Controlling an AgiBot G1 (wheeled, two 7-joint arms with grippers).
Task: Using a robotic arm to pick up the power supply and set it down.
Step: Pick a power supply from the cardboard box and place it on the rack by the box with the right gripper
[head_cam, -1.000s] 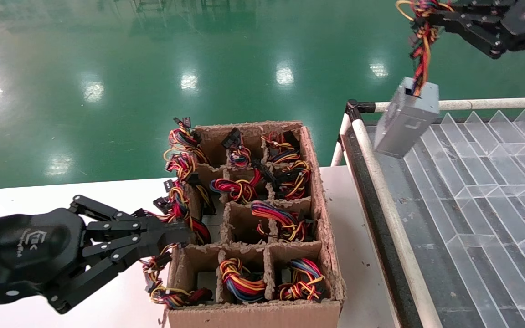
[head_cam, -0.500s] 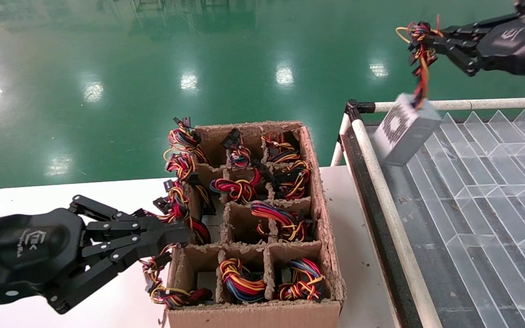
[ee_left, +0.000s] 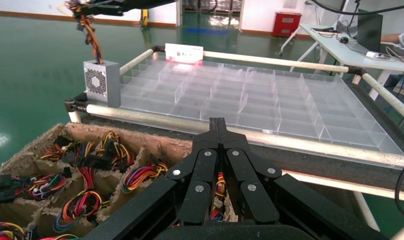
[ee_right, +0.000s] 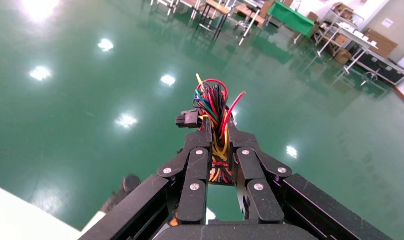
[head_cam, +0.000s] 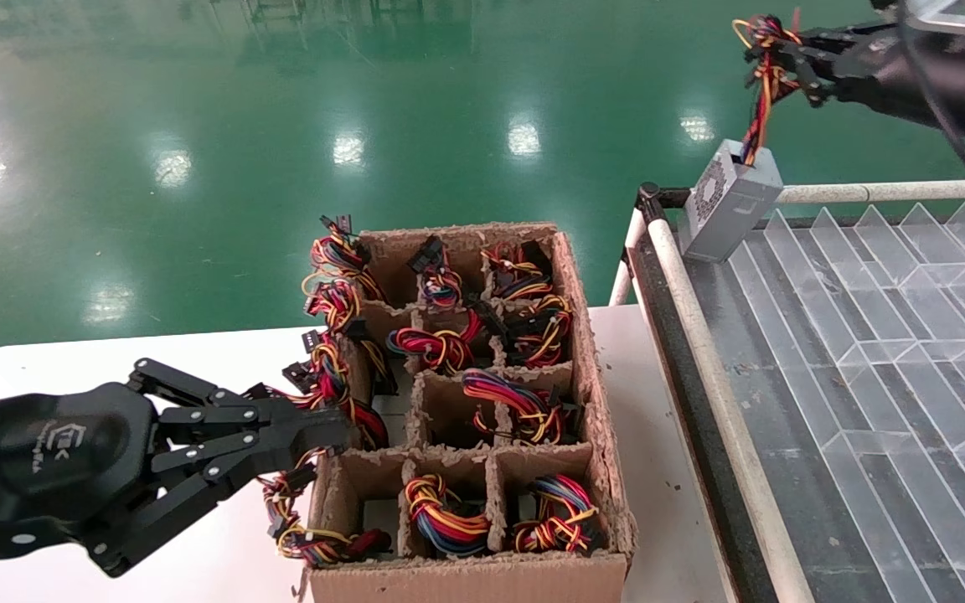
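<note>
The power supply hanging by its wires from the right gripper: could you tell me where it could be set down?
The power supply hangs at the clear divided tray's far corner; every tray compartment visible is bare. The cardboard carton is crowded with wire bundles.

The power supply (head_cam: 730, 202) hangs by its wires from the right claw (head_cam: 771, 52), its lower corner just at the white rail (head_cam: 885, 192) at the rack's far corner. Past the rail toward 4 o'clock, the clear-divider tray (head_cam: 893, 335) lies open. The wire-crammed carton (head_cam: 482, 394) blocks 8 o'clock; the left claw (head_cam: 327, 435) stands against its left wall.
</note>
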